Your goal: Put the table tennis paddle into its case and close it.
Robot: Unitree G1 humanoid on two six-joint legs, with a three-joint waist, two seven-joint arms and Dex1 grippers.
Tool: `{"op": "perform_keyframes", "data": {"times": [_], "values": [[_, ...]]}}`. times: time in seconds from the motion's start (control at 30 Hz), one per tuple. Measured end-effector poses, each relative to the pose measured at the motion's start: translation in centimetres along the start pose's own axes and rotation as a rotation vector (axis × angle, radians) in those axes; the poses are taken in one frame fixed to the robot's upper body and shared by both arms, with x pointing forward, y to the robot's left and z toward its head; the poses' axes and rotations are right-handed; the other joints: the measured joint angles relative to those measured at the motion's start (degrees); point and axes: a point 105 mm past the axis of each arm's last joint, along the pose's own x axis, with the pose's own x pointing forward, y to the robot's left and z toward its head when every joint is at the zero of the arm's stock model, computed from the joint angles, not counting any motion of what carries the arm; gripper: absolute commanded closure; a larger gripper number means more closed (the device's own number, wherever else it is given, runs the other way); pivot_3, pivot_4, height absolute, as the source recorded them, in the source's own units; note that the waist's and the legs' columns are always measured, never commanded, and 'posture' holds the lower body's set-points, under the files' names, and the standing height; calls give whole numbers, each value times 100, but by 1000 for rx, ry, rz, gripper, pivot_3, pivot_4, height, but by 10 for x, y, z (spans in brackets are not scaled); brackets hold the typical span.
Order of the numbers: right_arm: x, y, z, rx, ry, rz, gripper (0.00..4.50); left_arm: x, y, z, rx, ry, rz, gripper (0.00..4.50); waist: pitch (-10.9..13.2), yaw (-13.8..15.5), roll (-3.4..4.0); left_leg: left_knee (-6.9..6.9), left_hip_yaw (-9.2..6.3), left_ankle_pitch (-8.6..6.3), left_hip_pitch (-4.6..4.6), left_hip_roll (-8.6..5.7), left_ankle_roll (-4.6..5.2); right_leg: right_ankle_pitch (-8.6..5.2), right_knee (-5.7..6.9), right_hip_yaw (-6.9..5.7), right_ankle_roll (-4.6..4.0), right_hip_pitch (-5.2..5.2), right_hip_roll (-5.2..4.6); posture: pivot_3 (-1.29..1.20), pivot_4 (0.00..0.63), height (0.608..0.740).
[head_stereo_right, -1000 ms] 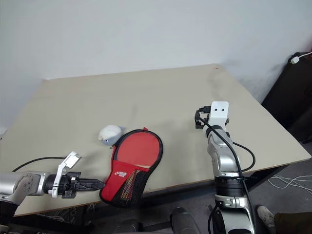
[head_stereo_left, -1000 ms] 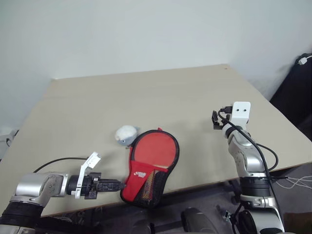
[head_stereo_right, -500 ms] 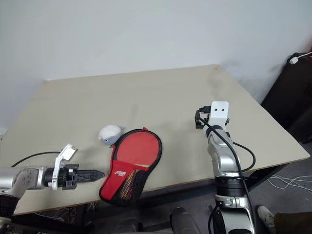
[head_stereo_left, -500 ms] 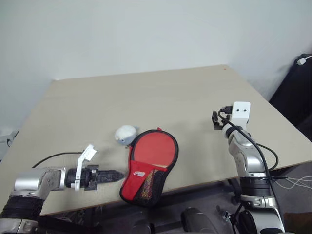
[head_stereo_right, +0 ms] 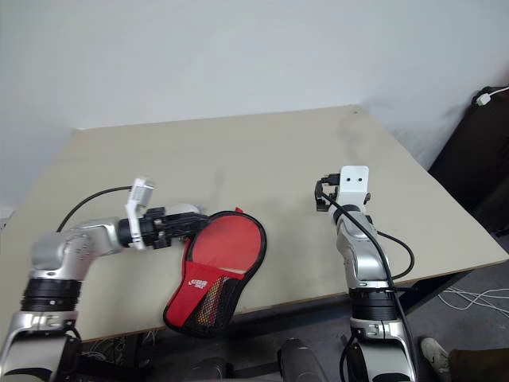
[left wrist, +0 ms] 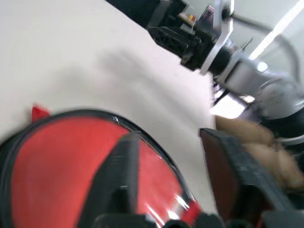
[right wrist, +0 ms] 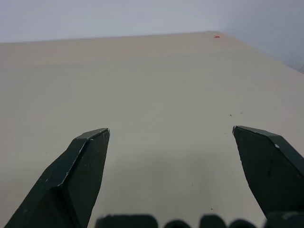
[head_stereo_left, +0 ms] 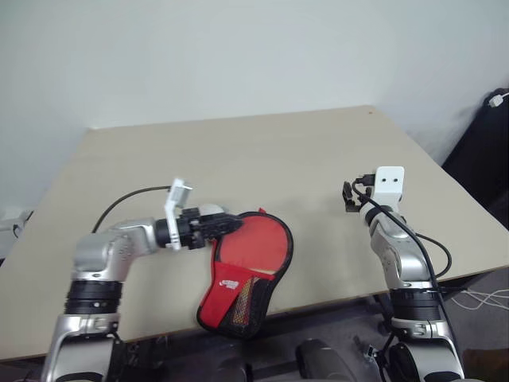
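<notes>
Reaching in from the side, your left gripper (head_stereo_left: 227, 224), jaws apart in its wrist view, sits at the round upper-left edge of the case (head_stereo_left: 245, 274), whose long axis runs toward you, while your right gripper (right wrist: 173, 161), jaws wide and empty, is well apart.

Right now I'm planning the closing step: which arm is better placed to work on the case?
Left. The left gripper hangs at the upper edge of the case, while the right gripper is open over bare table, well apart.
</notes>
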Motion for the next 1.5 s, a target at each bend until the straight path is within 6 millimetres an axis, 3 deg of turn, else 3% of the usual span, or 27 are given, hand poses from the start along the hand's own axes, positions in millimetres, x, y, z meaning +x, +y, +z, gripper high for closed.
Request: {"op": "perform_keyframes", "data": {"times": [0.1,0.17,0.37,0.53,0.77,1.13,1.5], "values": [[0,0,0,0,0,-1,0,16,-4,-19,118,64,12,4177,0,6,0,4,1,0,1,0,0,0,1,0,-1,4,0,0,0,740],[0,-1,0,1,0,-2,0,25,-6,-29,160,82,18,4465,0,12,0,10,2,0,1,-1,0,0,0,1,-1,7,0,0,0,740],[0,-2,-1,3,1,-6,0,29,2,-35,260,48,136,4465,0,20,1,12,1,1,12,-1,1,0,0,1,-1,19,1,0,0,740],[0,-2,0,4,0,-7,0,29,10,-49,216,13,241,4465,1,23,0,11,0,1,13,-1,1,0,-2,1,-1,22,1,0,0,740],[0,-1,0,2,-4,-3,0,36,16,-61,161,-26,279,4465,0,23,1,13,0,1,15,-3,1,-1,-2,1,-2,26,1,0,0,740],[0,-2,1,-9,-5,7,0,43,21,-64,270,-9,310,4465,0,23,2,16,-2,0,30,-5,1,-8,-6,1,-14,46,1,0,0,740],[-2,12,10,125,42,296,0,45,26,-65,289,-40,329,4465,-4,27,10,25,-4,1,41,-6,1,-10,-6,-1,-16,64,1,0,0,740]]}}
